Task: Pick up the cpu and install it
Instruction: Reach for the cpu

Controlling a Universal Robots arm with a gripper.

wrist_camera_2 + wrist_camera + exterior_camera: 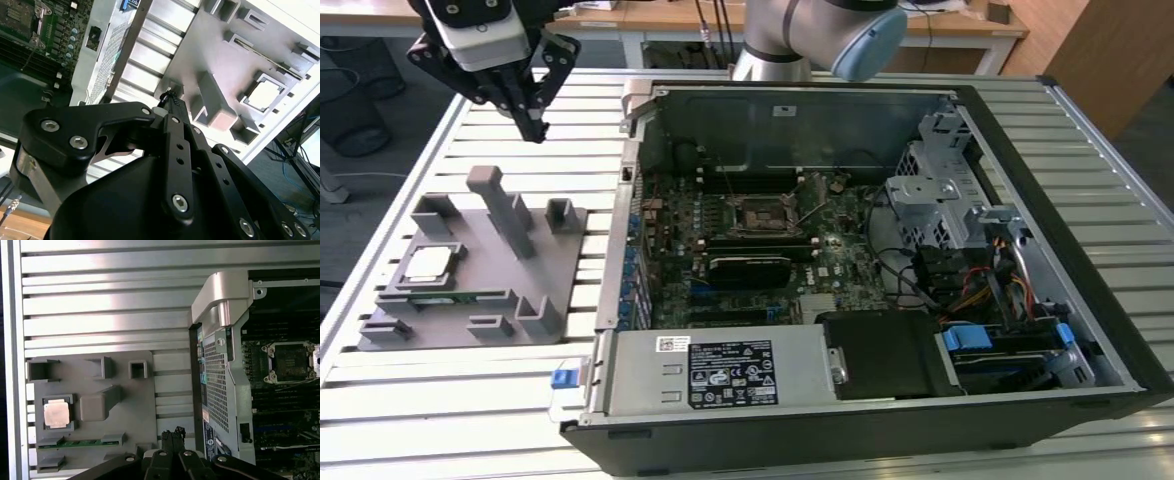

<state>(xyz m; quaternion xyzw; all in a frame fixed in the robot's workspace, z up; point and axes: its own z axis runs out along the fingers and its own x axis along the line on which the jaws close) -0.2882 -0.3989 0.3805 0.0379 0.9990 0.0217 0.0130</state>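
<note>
the counter [480, 420] is a pale metal top made of long parallel slats with narrow dark grooves between them. two things lie directly on it. a grey plastic fixture [567, 250] sits flat toward the exterior view's left, its base spanning several slats. an open computer case [854, 440] lies on its side toward the exterior view's right and covers most of the counter. fixture and case are just beside each other, not touching. in the first wrist view a narrow strip of bare slats [170, 390] shows between them.
</note>
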